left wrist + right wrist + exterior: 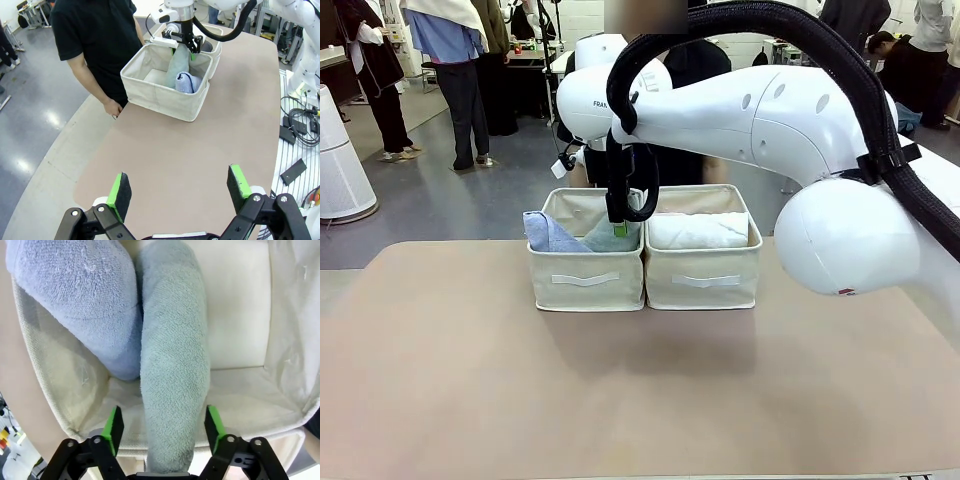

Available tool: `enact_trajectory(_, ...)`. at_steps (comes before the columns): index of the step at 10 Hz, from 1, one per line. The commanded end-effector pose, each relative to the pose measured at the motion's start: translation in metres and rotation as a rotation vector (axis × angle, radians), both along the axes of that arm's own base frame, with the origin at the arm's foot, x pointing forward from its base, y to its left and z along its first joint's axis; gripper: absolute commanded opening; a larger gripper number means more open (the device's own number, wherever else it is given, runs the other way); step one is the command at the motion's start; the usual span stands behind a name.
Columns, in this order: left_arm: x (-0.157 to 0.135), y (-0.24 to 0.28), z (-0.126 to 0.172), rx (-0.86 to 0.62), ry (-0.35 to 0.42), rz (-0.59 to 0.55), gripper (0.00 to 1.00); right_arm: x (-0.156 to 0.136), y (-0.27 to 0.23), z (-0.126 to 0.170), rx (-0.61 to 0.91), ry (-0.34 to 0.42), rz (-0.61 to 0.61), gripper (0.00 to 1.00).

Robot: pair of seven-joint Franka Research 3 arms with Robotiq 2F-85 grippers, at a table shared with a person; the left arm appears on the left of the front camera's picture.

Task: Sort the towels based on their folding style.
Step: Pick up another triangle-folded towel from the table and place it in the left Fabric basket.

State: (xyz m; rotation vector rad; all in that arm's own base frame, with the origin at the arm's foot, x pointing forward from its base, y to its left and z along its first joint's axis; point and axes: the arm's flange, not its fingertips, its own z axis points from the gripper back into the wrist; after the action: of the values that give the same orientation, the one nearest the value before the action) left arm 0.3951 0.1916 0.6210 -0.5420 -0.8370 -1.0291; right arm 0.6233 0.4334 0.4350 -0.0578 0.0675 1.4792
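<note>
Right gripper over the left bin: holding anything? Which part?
Nothing clamped. Right gripper stands open astride the near end of the grey-green towel; pads clear of it.

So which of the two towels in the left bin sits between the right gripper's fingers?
The grey-green towel: it runs down between the open pads of the right gripper. The light blue towel lies beside it, outside them.

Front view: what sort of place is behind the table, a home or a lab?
Most likely a robotics lab or shared workshop. People stand on an open grey concrete floor, another white robot arm is mounted beside the beige table, and loose black cables lie nearby.
</note>
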Motion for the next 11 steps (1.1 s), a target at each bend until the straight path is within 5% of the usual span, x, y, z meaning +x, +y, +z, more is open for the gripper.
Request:
enact_trajectory(1,-0.001,-0.002,-0.002,-0.003,-0.016,0.012,1.00,0.015,0.009,0.009,0.018,0.013,0.014,1.00)
enact_trajectory(6,-0.001,-0.002,-0.002,-0.003,-0.016,0.012,1.00,0.014,0.004,0.022,0.020,-0.022,0.002,1.00)
enact_trajectory(11,-0.001,-0.002,-0.002,-0.003,-0.016,0.012,1.00,-0.023,-0.042,0.098,0.092,-0.135,-0.151,1.00)
